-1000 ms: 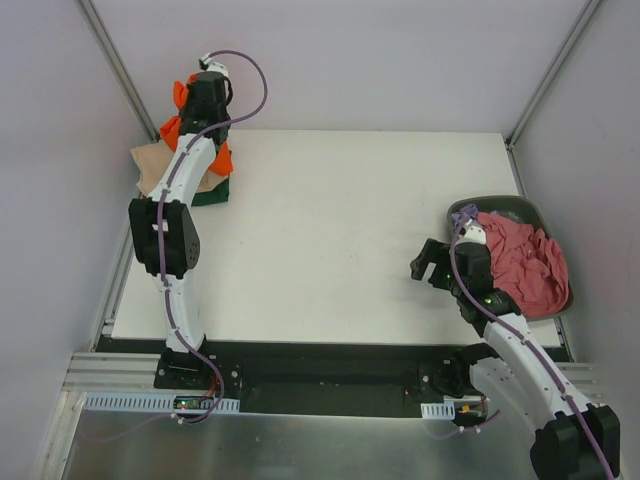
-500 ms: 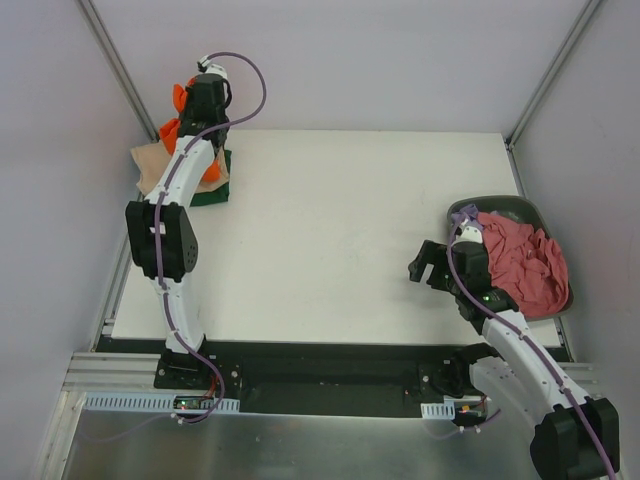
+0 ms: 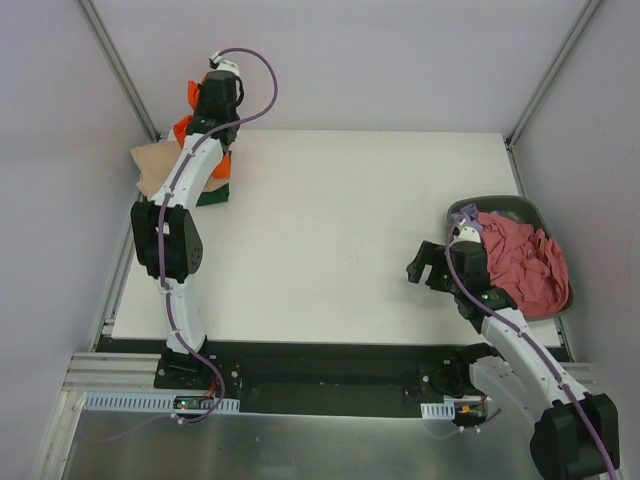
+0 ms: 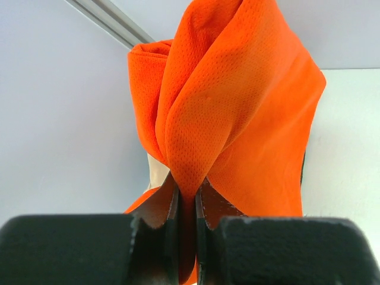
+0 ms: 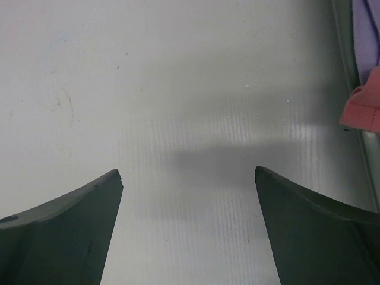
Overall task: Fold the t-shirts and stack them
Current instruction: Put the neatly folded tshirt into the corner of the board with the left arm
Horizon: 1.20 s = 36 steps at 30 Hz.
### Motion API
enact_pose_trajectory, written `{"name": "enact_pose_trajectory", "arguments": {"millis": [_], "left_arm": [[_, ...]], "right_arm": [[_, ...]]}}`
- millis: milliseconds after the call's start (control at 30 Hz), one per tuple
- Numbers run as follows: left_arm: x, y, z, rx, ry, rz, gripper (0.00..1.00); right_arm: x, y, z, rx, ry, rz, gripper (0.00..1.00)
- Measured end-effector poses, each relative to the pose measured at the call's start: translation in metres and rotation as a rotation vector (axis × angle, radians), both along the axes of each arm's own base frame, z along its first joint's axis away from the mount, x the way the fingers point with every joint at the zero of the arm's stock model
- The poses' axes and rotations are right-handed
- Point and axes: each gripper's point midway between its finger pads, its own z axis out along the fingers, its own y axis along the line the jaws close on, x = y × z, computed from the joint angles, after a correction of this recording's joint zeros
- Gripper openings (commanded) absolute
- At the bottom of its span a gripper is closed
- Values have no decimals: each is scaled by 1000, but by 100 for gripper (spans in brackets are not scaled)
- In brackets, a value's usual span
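My left gripper (image 3: 203, 108) is shut on the bright orange t-shirt (image 4: 237, 113) and holds it bunched above the far left corner; the orange cloth (image 3: 222, 162) hangs down onto the stack there. The stack holds a beige t-shirt (image 3: 152, 165) over a dark green t-shirt (image 3: 212, 197). My right gripper (image 3: 423, 264) is open and empty, low over the bare table (image 5: 178, 89), just left of the basket. A dusty pink t-shirt (image 3: 525, 262) and a bit of lilac cloth (image 3: 465, 213) lie in the dark grey basket (image 3: 520, 206). Pink cloth (image 5: 362, 107) and lilac cloth (image 5: 367, 24) show at the right edge of the right wrist view.
The white table top (image 3: 330, 230) lies between the arms. A metal frame post (image 3: 120, 70) rises behind the stack at the far left. The basket rim (image 5: 347, 59) runs along the right side of the right wrist view.
My left gripper has moved a little farther back and right with the orange t-shirt, its lower end still hanging over the stack. The right gripper has hardly moved.
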Motion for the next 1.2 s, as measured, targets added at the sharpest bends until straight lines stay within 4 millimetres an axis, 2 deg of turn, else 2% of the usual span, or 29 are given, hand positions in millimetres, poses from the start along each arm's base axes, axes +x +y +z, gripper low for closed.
{"name": "enact_pose_trajectory", "arguments": {"millis": [233, 433, 567, 833, 1100, 1200], "left_arm": [[0, -3, -1, -29, 1, -6, 0], [0, 7, -12, -73, 16, 4, 0], [5, 27, -33, -94, 43, 36, 0], [11, 67, -94, -122, 139, 107, 0], [10, 94, -128, -131, 189, 161, 0], [9, 101, -133, -142, 190, 180, 0]], "right_arm": [[0, 1, -1, 1, 9, 5, 96], [1, 1, -2, -2, 18, 5, 96], [0, 0, -5, -10, 29, 4, 96], [3, -1, -5, -22, 40, -2, 96], [6, -1, -8, -33, 59, -5, 96], [6, -2, -9, -38, 62, -9, 96]]}}
